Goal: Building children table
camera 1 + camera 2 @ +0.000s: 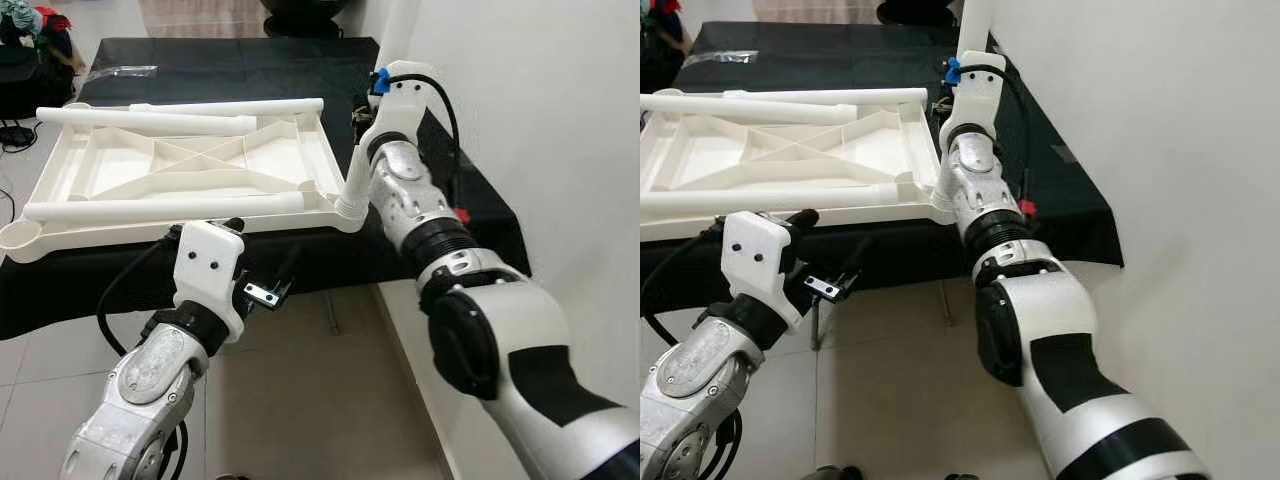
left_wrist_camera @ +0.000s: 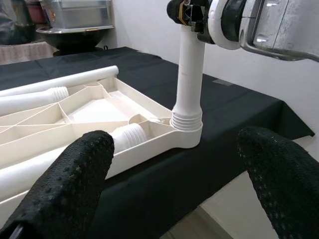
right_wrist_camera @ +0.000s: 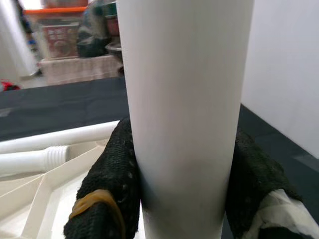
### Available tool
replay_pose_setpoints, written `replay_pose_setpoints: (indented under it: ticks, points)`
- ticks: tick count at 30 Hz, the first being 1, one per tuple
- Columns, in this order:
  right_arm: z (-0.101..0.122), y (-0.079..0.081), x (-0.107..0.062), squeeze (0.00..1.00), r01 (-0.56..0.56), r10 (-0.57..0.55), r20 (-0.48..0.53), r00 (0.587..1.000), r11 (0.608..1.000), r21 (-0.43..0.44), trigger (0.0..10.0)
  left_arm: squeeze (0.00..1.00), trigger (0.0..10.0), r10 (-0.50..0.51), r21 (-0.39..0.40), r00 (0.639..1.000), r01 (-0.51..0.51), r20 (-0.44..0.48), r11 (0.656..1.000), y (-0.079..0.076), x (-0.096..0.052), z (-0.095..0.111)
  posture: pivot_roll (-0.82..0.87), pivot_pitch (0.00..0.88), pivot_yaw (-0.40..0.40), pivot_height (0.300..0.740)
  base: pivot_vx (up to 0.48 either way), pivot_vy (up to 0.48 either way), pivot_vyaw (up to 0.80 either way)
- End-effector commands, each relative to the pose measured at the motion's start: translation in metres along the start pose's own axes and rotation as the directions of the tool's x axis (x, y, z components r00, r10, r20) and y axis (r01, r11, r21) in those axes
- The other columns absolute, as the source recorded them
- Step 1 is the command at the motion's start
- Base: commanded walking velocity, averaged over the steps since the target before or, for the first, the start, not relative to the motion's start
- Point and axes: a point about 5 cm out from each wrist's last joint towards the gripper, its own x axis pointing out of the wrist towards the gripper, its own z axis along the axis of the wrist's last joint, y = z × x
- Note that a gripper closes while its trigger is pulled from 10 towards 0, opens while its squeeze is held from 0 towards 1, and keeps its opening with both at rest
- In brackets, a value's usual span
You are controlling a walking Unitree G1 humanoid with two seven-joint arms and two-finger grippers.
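**Right gripper clamped on upright leg at tabletop corner**

White plastic tabletop (image 1: 190, 165) lies upside down on a black-covered table (image 1: 470, 200), ribbed underside facing up. One white leg (image 2: 190, 74) stands upright in the corner socket (image 2: 186, 130) nearest the robot's right side, its threaded collar sitting at the socket's rim. Right gripper (image 3: 182, 184) is closed on this leg well above the socket: in the right wrist view the tube sits btwn the two black fingers (image 3: 112, 179), pads pressed against it on both sides. Right arm (image 1: 420, 200) reaches forward along the table's edge next to a white wall.

Three more legs lie loose on the tabletop's underside: one along the near edge (image 1: 165, 208), two across the far side (image 1: 150, 122) & (image 1: 235, 105). The near leg's threaded end (image 2: 130, 136) points at the occupied corner, just beside it.

Left gripper (image 2: 179, 199) hangs in front of the table's near edge, above the tabletop's level, fingers (image 2: 70, 184) spread wide w/ nothing btwn them. In its wrist view the upright leg & socket show across the gap btwn the fingers, apart from both.

Tiled floor (image 1: 300, 400) shows below the table.
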Motion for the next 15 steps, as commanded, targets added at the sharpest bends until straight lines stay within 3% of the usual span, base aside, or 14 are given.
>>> replay_pose_setpoints:
  ticks: [1,3,4,5,6,12,13,14,15]
  points:
    - [-0.008,0.003,-0.004,0.0,0.082,-0.081,-0.037,0.996,0.996,0.034,0.0,0.0,10.0,-0.01,-0.004,1.0,0.01,0.004,1.0,-0.003,0.001,-0.001,0.09,0.157,-0.113,0.74,0.0,0.0,0.0]
    - [-0.009,0.012,-0.006,0.0,0.091,-0.089,-0.044,0.995,0.995,0.042,0.0,0.0,10.0,-0.012,-0.006,1.0,0.012,0.005,1.0,-0.004,0.0,-0.001,0.09,0.148,-0.116,0.74,0.0,0.0,0.0]
    - [-0.01,0.021,-0.009,0.0,0.077,-0.074,-0.061,0.995,0.995,0.057,6.8,0.0,10.0,-0.012,-0.007,1.0,0.012,0.005,1.0,-0.005,0.0,-0.001,0.09,0.148,-0.118,0.74,0.0,0.0,0.0]
    - [-0.01,0.027,-0.01,0.0,0.064,-0.059,-0.073,0.996,0.996,0.067,6.8,0.0,10.0,-0.013,-0.007,1.0,0.013,0.005,1.0,-0.005,0.0,-0.001,0.09,0.148,-0.118,0.74,0.0,0.0,0.0]
    - [-0.009,0.032,-0.011,0.0,0.035,-0.029,-0.07,0.997,0.996,0.083,10.0,0.0,10.0,-0.012,-0.008,1.0,0.013,0.004,1.0,-0.005,0.0,-0.001,0.09,0.144,-0.122,0.74,0.0,0.0,0.0]
    - [-0.005,0.039,-0.013,0.0,-0.029,0.034,-0.039,0.999,0.991,0.127,10.0,0.0,10.0,-0.01,-0.008,1.0,0.01,0.001,1.0,-0.005,-0.002,-0.002,0.09,0.143,-0.123,0.74,0.0,0.0,0.0]
    - [-0.004,0.039,-0.013,0.71,-0.05,0.053,-0.021,0.998,0.991,0.126,10.0,0.0,10.0,-0.009,-0.009,1.0,0.009,0.001,1.0,-0.005,-0.002,-0.002,0.08,0.14,-0.122,0.74,0.0,0.0,0.0]
    - [-0.004,0.039,-0.013,0.71,-0.05,0.053,-0.021,0.998,0.991,0.126,10.0,0.0,10.0,-0.009,-0.009,1.0,0.009,0.001,1.0,-0.005,-0.002,-0.002,0.08,0.14,-0.122,0.74,0.0,0.0,0.0]
    - [-0.003,0.038,-0.013,1.0,-0.064,0.064,0.006,0.998,0.99,0.125,10.0,0.0,10.0,-0.008,-0.01,1.0,0.008,0.0,1.0,-0.005,-0.002,-0.003,0.08,0.138,-0.121,0.74,0.0,0.0,0.0]
